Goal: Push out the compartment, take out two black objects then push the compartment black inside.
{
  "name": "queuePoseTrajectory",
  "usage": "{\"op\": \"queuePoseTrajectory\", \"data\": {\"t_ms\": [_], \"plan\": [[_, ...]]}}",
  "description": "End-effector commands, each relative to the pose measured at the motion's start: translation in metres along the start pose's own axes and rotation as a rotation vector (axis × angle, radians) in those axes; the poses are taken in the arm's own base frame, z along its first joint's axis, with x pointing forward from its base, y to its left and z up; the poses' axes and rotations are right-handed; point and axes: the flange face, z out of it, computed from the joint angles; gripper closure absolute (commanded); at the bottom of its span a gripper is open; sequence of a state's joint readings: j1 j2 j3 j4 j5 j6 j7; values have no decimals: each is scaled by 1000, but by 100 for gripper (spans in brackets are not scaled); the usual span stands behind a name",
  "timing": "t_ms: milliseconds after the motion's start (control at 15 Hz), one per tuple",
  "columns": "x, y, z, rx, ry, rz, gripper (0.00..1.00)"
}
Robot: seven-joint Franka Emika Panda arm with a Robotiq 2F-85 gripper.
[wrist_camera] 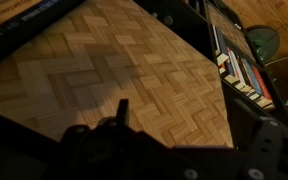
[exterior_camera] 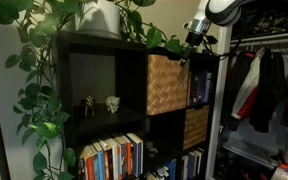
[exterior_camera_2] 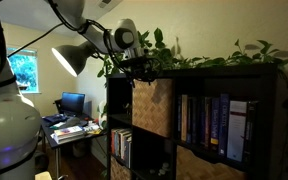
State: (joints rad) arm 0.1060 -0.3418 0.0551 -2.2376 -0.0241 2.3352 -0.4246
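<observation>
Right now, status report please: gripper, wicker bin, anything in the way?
Gripper at wicker bin top corner, fully open. Bin sits in its shelf cell. Plant leaves close above.

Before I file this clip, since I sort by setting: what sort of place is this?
Likely a home, perhaps a study or bedroom: books on a black shelf unit, a leafy plant trailing over it, and clothes hanging beside it.
</observation>
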Motion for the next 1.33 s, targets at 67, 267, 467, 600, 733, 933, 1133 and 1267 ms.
{"op": "queuePoseTrajectory", "data": {"t_ms": [67, 267, 467, 600, 733, 933, 1133, 1267], "plan": [[0, 1, 0, -1, 0, -3, 0], [5, -3, -6, -18, 18, -49, 0], [10, -10, -6, -36, 11, -82, 0], [13, -14, -9, -55, 11, -115, 0], [18, -18, -12, -76, 22, -155, 0], [26, -23, -14, -110, 60, -230, 0], [33, -29, -11, -137, 110, -314, 0], [37, -33, -8, -144, 135, -353, 0]]}}
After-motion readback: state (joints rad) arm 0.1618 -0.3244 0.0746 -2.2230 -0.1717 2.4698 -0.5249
